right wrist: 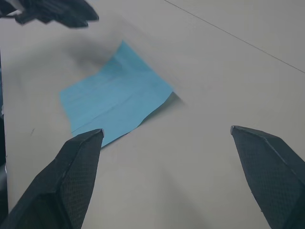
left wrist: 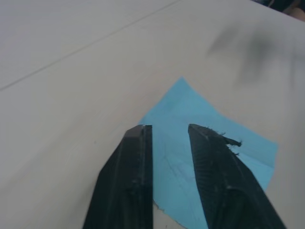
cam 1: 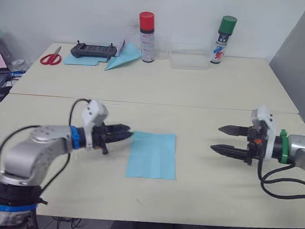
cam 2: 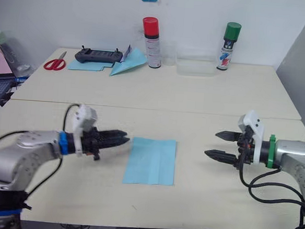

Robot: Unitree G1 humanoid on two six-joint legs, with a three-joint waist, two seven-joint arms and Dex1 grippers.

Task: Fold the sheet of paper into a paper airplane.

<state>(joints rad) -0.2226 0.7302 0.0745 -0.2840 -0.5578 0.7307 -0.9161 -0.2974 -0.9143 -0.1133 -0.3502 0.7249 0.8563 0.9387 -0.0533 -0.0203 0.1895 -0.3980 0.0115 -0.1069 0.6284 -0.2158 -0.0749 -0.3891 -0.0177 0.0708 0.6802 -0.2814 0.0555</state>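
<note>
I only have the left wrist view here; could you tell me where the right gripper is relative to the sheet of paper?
Observer: The right gripper hovers apart from the sheet of paper, on its right, fingers wide open.
Operator: Thank you. Is the sheet flat?
Observer: Mostly; the corner nearest the right gripper lifts slightly off the table.
Operator: And is anything else blue out there?
Observer: Yes, another paper dart lies at the table's back edge, beside a red-capped spray can.

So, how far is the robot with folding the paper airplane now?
Nothing is folded yet: the sheet of paper lies flat on the table, showing only crease lines. In hand: the left gripper sits at the sheet's left edge, slightly open, holding nothing. The right gripper waits open, off to the right. All folds remain.
</note>
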